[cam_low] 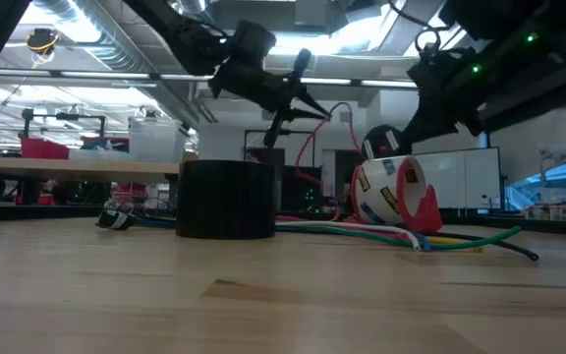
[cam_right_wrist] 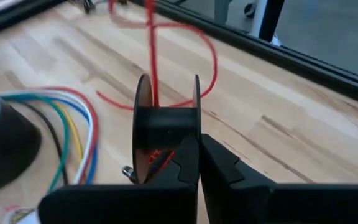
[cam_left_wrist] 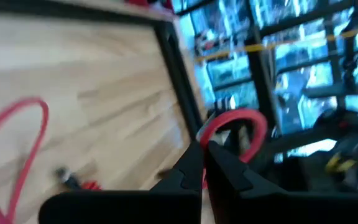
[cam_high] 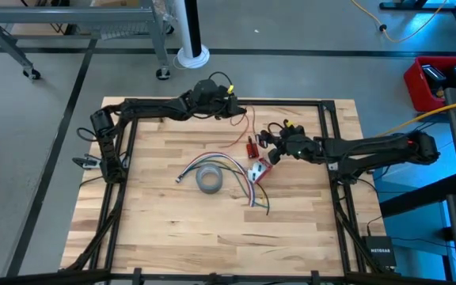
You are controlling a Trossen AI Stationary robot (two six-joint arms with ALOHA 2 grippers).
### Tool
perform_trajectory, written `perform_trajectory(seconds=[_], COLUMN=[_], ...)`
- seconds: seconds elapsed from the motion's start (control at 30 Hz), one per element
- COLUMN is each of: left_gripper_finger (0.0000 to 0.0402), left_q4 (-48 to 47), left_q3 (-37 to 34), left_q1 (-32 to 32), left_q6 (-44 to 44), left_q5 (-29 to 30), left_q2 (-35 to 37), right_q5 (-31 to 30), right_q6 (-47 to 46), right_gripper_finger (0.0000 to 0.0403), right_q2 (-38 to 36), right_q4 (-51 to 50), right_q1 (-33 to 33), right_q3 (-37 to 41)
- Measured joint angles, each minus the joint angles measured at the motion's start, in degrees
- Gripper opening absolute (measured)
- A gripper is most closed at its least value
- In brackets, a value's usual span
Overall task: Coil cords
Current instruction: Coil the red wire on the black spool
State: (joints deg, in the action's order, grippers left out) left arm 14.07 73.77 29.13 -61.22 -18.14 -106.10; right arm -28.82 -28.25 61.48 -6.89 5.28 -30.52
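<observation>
A thin red wire (cam_high: 246, 127) runs from a small black spool (cam_right_wrist: 166, 121) up to my left gripper (cam_high: 242, 112), which is shut on it above the table's far middle. A slack loop of the wire (cam_right_wrist: 201, 56) lies on the wood. My right gripper (cam_high: 274, 140) is shut on the spool, just right of the table's middle. A bundle of coloured cords (cam_high: 232, 168) lies on the wood in an arc, near a grey tape roll (cam_high: 210, 180). My left gripper pinches the red wire (cam_left_wrist: 211, 127) between its two fingertips, and the wire curls out past them in a small loop (cam_left_wrist: 253, 121). The fingers point nearly level toward the table's right. The wire hangs slack below them (cam_low: 314, 138). My right gripper pinches the spool's flange (cam_right_wrist: 196, 99) between its two fingers, coming slanting down from the table's right. The spool's axis lies about level, and the wire leaves its core (cam_right_wrist: 154, 93). The spool seems clear of the wood.
A white and red tape roll (cam_high: 258, 170) stands beside the coloured cords, close under my right gripper. Black frame rails (cam_high: 327, 127) border the wooden table on all sides. The near half of the table (cam_high: 212, 245) is bare wood.
</observation>
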Motion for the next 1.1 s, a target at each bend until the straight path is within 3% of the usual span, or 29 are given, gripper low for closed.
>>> perform_trajectory(seconds=[0.2, 0.6, 1.1], left_gripper_finger=[0.0001, 0.0001, 0.0001], left_q4=[-0.3, -0.3, -0.3], left_q3=[3.1, 3.3, 3.3], left_q1=[-0.7, -7.8, -9.9], left_q6=[1.7, 3.7, 5.2], left_q5=[3.7, 2.2, 2.0], left_q2=[0.0, 0.0, 0.0], right_q5=[0.6, 1.5, 5.0], right_q6=[0.1, -7.8, -13.8], right_gripper_finger=[0.0005, 0.0005, 0.0005], right_q2=[4.3, 5.0, 5.0], right_q4=[0.4, 7.2, 11.8], right_q1=[0.0, 4.1, 8.4], right_q3=[0.0, 0.0, 0.0])
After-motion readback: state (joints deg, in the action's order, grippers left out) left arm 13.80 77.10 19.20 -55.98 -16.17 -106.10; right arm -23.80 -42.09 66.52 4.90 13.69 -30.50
